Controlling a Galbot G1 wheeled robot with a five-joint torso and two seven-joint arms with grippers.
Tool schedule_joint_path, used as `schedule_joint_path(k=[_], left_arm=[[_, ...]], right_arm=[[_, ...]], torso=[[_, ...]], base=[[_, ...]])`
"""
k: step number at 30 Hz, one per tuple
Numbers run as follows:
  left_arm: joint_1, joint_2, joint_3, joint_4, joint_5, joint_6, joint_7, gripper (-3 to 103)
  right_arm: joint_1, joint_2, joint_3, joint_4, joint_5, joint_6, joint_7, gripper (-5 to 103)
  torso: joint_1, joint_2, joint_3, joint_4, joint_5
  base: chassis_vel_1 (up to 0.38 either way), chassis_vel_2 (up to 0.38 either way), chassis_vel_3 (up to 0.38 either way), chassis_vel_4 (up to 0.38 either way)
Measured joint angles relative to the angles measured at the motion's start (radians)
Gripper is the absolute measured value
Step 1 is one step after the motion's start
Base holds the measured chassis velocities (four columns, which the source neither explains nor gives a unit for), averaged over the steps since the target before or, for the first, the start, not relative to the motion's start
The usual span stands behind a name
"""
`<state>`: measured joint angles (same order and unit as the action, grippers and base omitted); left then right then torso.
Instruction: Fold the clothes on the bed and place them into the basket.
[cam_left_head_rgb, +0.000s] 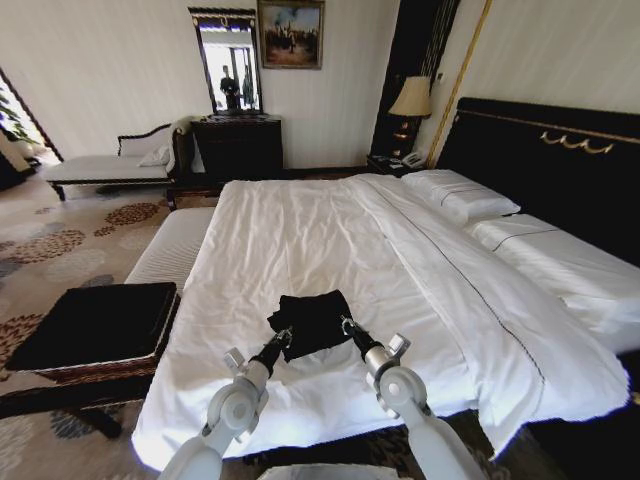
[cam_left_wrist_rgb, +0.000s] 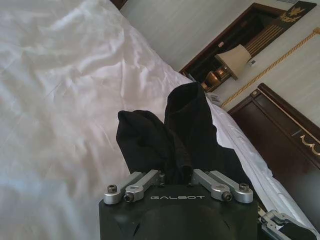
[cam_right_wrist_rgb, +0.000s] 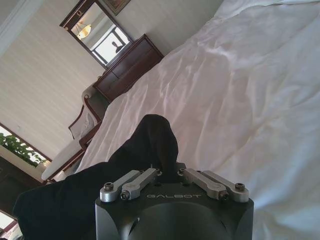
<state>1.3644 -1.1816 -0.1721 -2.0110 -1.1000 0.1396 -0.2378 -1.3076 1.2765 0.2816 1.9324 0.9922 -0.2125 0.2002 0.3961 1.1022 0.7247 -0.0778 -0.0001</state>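
The black T-shirt is pinched by both closed tools, left tool and right tool, near the bed's foot; uneven lifting could undo the fold before the basket is reached

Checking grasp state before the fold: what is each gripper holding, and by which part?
Both hold the black T-shirt on the bed: left gripper pinches its near left edge, right gripper its near right edge, fabric bunched between shut fingers.
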Motion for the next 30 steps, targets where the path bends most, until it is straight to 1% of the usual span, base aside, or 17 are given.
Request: schedule_joint_path(k=[4, 11, 15, 20, 23, 27, 30], left_arm=[[0.018, -0.003, -0.002, -0.015, 0.049, 0.000, 0.000, 11], [0.016, -0.004, 0.003, -0.016, 0.061, 0.000, -0.001, 11], [0.013, -0.003, 0.003, -0.020, 0.057, 0.000, -0.003, 11], [0.016, 0.003, -0.004, -0.027, 0.050, 0.000, -0.005, 11], [0.019, 0.008, -0.011, -0.033, 0.047, 0.000, -0.006, 11], [0.026, 0.009, -0.020, -0.040, 0.045, -0.001, -0.006, 11], [0.032, 0.011, -0.024, -0.045, 0.045, -0.001, -0.005, 11]], right_arm=[[-0.014, 0.015, -0.007, 0.020, -0.018, 0.007, 0.008, 6], [-0.016, 0.017, -0.009, 0.024, -0.021, 0.008, 0.011, 6], [-0.017, 0.022, -0.015, 0.026, -0.021, 0.008, 0.012, 6], [-0.018, 0.039, -0.027, 0.027, -0.034, 0.006, 0.012, 6], [-0.019, 0.047, -0.032, 0.027, -0.039, 0.003, 0.013, 6], [-0.024, 0.052, -0.034, 0.028, -0.043, 0.002, 0.013, 6], [-0.026, 0.055, -0.035, 0.029, -0.044, 0.002, 0.013, 6]], torso=[[0.000, 0.000, 0.000, -0.0001, 0.0000], [0.000, 0.000, 0.000, -0.0001, 0.0002], [0.000, 0.000, 0.000, -0.0002, 0.0001], [0.000, 0.000, 0.000, -0.0001, -0.0002], [0.000, 0.000, 0.000, 0.0004, -0.0001], [0.000, 0.000, 0.000, -0.0002, -0.0001], [0.000, 0.000, 0.000, -0.0001, 0.0001]], base=[[0.000, 0.000, 0.000, 0.000], [0.041, 0.038, -0.042, -0.033], [0.143, 0.105, -0.128, -0.160], [0.216, 0.230, -0.228, -0.243], [0.304, 0.293, -0.277, -0.277], [0.320, 0.307, -0.308, -0.310], [0.312, 0.318, -0.319, -0.340]])
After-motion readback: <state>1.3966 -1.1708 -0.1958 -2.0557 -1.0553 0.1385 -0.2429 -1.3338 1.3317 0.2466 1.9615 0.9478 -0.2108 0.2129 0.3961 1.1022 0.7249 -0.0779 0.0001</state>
